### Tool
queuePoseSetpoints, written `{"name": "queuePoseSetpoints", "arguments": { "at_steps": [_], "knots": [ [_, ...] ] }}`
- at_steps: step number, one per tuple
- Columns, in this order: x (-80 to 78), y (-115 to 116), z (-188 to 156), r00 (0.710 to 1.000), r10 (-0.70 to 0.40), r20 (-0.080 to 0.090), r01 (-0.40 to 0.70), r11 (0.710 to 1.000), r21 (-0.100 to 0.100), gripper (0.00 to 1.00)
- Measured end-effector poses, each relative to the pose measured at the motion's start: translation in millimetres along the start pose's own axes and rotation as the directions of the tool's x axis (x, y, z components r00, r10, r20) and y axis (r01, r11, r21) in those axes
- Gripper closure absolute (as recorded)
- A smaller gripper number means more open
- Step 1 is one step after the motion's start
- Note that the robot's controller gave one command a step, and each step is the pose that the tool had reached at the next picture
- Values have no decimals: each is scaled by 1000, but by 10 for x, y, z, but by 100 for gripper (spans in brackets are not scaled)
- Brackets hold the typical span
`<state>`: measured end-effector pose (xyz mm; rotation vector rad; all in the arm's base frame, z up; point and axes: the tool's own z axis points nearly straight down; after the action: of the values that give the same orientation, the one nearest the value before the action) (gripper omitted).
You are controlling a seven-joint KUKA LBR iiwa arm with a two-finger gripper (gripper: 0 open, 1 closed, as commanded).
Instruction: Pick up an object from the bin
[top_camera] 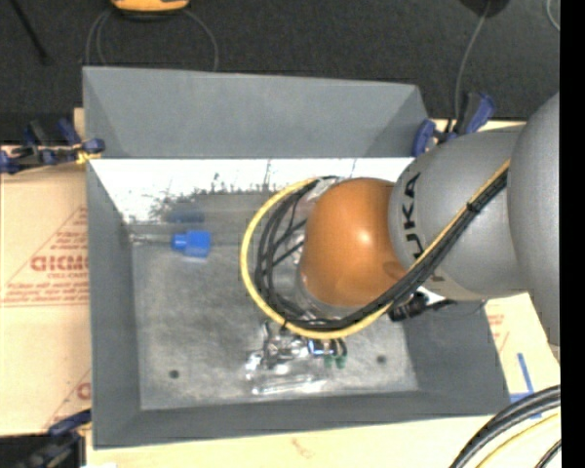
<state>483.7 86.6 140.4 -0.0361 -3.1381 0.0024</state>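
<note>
Crumpled clear plastic lies on the floor of the bin near the front wall, just under the gripper, whose state cannot be told. The arm shows the letters "KU". A blue-capped clear tube lies well apart.

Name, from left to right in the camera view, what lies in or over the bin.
blue-capped clear tube → small heap of clear, shiny bits → grey arm
</note>
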Motion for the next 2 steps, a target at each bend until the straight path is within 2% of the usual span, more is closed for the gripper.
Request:
{"name": "queuePoseSetpoints", "arguments": {
  "at_steps": [1,2],
  "knots": [
    [47,-261,-144,996,-94,4,94,996,0,100],
    [116,-297,-93,995,-96,2,96,995,-2,100]
  ]
}}
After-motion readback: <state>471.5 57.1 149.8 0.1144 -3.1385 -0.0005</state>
